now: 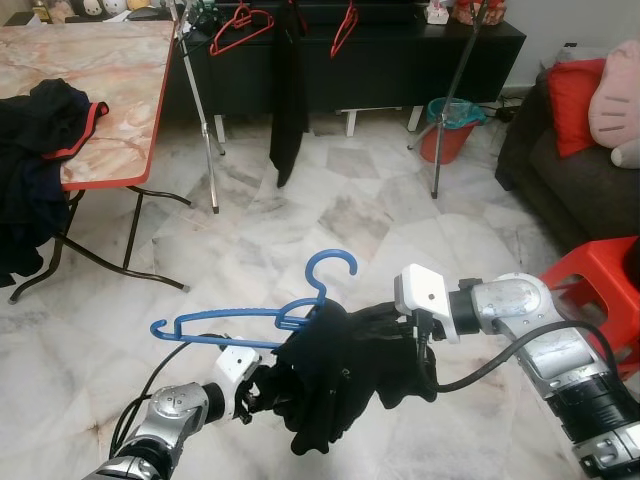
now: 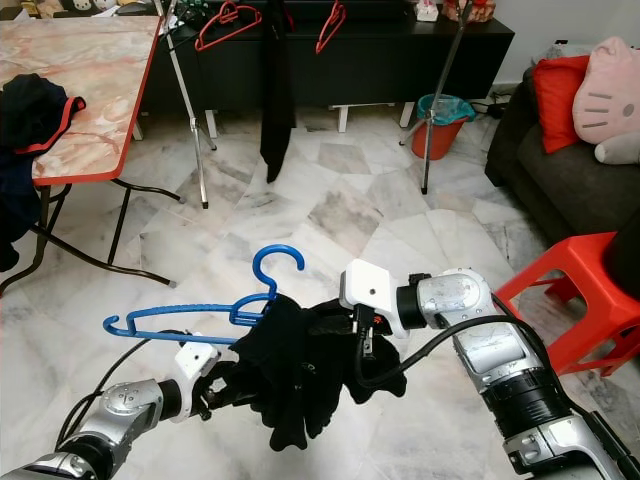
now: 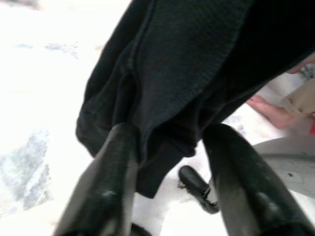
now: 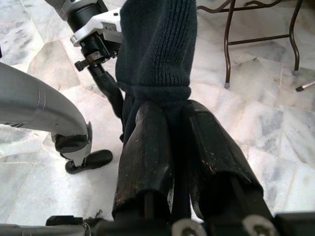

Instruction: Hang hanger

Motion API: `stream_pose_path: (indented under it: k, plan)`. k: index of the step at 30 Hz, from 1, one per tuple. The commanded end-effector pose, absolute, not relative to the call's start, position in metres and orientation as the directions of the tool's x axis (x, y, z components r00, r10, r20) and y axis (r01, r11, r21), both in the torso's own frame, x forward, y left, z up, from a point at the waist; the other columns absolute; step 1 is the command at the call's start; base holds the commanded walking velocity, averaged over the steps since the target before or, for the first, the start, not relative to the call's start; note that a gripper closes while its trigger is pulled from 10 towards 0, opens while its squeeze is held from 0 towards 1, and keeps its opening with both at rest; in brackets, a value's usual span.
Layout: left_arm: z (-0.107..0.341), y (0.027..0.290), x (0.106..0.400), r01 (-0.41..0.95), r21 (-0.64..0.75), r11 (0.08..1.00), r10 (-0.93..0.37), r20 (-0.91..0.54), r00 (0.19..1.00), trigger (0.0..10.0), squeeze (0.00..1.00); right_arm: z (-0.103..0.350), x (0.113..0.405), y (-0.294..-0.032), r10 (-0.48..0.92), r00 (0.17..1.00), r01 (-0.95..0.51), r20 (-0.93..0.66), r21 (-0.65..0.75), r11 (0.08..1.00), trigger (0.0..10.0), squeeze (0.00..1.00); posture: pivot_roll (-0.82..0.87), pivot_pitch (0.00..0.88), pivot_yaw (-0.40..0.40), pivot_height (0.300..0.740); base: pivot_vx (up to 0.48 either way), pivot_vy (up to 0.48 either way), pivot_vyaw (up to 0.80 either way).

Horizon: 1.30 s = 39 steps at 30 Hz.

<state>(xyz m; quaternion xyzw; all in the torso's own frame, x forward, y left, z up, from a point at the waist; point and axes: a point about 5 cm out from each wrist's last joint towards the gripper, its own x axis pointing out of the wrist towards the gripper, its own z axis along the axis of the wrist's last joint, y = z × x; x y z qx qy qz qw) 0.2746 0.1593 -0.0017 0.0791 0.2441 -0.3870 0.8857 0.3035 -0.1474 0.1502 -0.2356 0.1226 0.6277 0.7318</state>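
A blue plastic hanger (image 1: 250, 322) is held level above the floor, hook (image 1: 335, 262) pointing up. A black knit garment (image 1: 345, 375) is bunched over its right end and hangs below. My right gripper (image 4: 174, 105) is shut on a fold of that knit cloth, coming in from the right, with its fingers buried in the cloth in the eye views. From the lower left, my left gripper (image 3: 170, 135) reaches the garment's lower left side. Its fingers (image 3: 110, 167) stand apart, with cloth hanging in front of them and into the gap.
A clothes rack (image 1: 203, 130) stands at the back with red hangers (image 1: 240, 32) and a hanging black garment (image 1: 288, 100). A marble-top folding table (image 1: 110, 90) with dark clothes (image 1: 35, 150) is on the left. On the right are a red stool (image 1: 600, 275), a sofa (image 1: 590, 180) and a bin (image 1: 450, 128).
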Motion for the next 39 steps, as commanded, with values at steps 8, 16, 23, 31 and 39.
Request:
stream_pose_path:
  k: [8, 16, 23, 31, 39]
  plan:
    - [-0.004, 0.147, 0.275, 0.694, -0.043, 0.719, -0.626, -0.475, 0.619, 0.0, 0.0, 0.162, 0.304, -0.144, 0.866, 0.174, -0.971, -0.468, -0.23, 0.07, 0.0, 0.0, -0.22, 0.09, -0.068, 0.74, 0.0, 0.0, 0.0]
    - [-0.005, 0.145, 0.274, 0.692, -0.043, 0.72, -0.624, -0.477, 0.619, 0.0, 0.0, 0.162, 0.303, -0.145, 0.865, 0.176, -0.97, -0.471, -0.23, 0.072, 0.0, 0.0, -0.22, 0.089, -0.068, 0.74, 0.0, 0.0, 0.0]
    - [-0.007, 0.148, 0.272, 0.696, -0.035, 0.718, -0.62, -0.488, 0.615, 0.0, 0.0, 0.16, 0.304, -0.145, 0.86, 0.179, -0.971, -0.478, -0.229, 0.074, 0.0, 0.0, -0.22, 0.09, -0.067, 0.74, 0.0, 0.0, 0.0]
    - [-0.009, 0.146, 0.269, 0.706, -0.046, 0.706, -0.631, -0.494, 0.598, 0.0, 0.0, 0.159, 0.305, -0.146, 0.857, 0.191, -0.968, -0.479, -0.235, 0.084, 0.0, 0.0, -0.22, 0.091, -0.065, 0.74, 0.0, 0.0, 0.0]
    - [-0.014, 0.149, 0.265, 0.713, -0.024, 0.701, -0.61, -0.538, 0.582, 0.0, 0.0, 0.157, 0.306, -0.146, 0.852, 0.199, -0.967, -0.484, -0.236, 0.092, 0.0, 0.0, -0.21, 0.09, -0.064, 0.74, 0.0, 0.0, 0.0]
